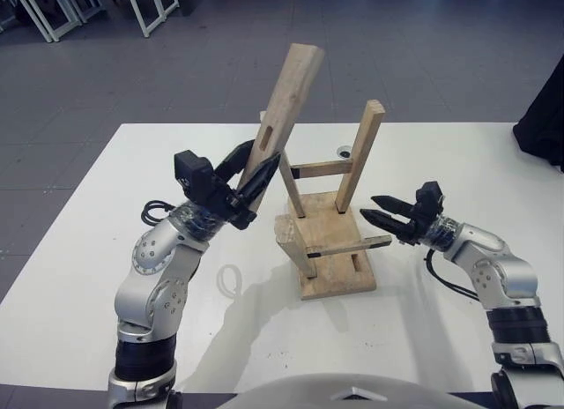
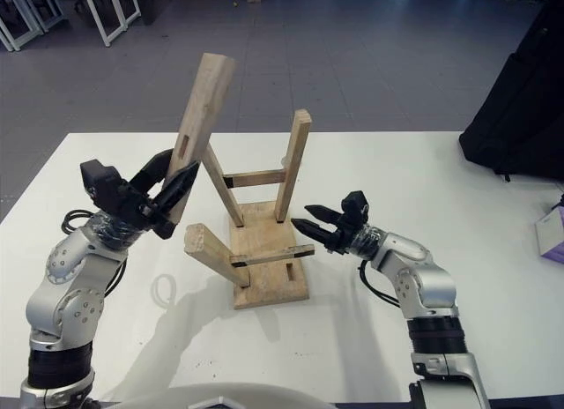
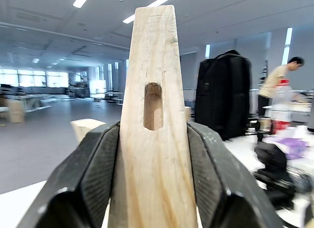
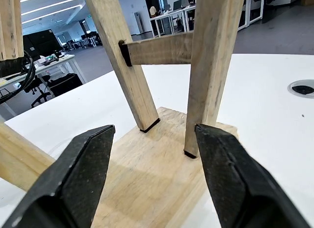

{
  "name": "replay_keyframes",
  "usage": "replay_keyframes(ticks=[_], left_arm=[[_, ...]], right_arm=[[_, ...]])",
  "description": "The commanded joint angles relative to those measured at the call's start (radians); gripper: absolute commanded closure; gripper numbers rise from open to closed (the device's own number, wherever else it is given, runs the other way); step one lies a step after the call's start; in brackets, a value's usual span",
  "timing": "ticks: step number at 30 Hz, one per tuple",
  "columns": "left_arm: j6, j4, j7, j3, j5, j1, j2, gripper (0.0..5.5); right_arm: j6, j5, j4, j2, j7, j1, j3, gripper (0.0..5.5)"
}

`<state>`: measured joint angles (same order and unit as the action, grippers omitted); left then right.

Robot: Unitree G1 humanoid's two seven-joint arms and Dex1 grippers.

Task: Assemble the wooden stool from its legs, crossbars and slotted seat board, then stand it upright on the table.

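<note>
The flat pale wooden slotted seat board (image 1: 339,284) lies face down on the white table (image 1: 97,224), and I place everything from it. At the board's near left corner a short stubby wooden leg (image 1: 295,241) leans out to the left, and a thin wooden crossbar with dark ends (image 1: 352,246) runs from it across the board's near part toward the right edge. My right gripper (image 1: 370,207) hovers just off the board's right edge, its two black fingers (image 4: 73,188) spread partly apart and clamped on nothing; its tips sit just beside the crossbar's free end, and I cannot tell whether they touch it. To the left of the board and raised above it, my left gripper (image 2: 182,160) has its jaws closed tight on the lower part of a broad loose wooden leg with an oval slot (image 1: 286,92), which slants up and over the board's far left. Two slim wooden legs (image 1: 361,153) stand in the board's far slots, tilted slightly apart and joined by a second short wooden crossbar (image 1: 322,169). Beyond the board's far edge a small round grommet hole (image 1: 344,151) sits in the table
</note>
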<state>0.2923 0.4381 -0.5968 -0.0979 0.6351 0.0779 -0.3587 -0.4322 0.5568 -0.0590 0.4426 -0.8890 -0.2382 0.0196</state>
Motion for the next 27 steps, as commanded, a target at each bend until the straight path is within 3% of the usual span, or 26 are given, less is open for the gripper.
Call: replay_keyframes(ticks=[1, 8, 13, 27], left_arm=[[0.052, -0.076, -0.116, -0.006, 0.074, 0.035, -0.046, 3.48], [0.239, -0.221, -0.381, 0.016, 0.245, 0.106, -0.125, 3.48], [0.326, -0.364, -0.435, 0.020, 0.266, 0.171, -0.123, 3.48], [0.393, -0.418, -0.561, 0.041, 0.251, 0.198, -0.125, 3.48]], right_arm=[[0.030, -0.016, -0.063, -0.034, 0.024, -0.080, 0.019, 2.53], [-0.067, 0.116, 0.029, -0.109, 0.041, -0.101, 0.056, 2.53], [-0.187, 0.287, 0.127, -0.121, 0.027, -0.084, 0.114, 2.53], [-0.342, 0.472, 0.228, -0.256, 0.124, -0.073, 0.056, 2.53]])
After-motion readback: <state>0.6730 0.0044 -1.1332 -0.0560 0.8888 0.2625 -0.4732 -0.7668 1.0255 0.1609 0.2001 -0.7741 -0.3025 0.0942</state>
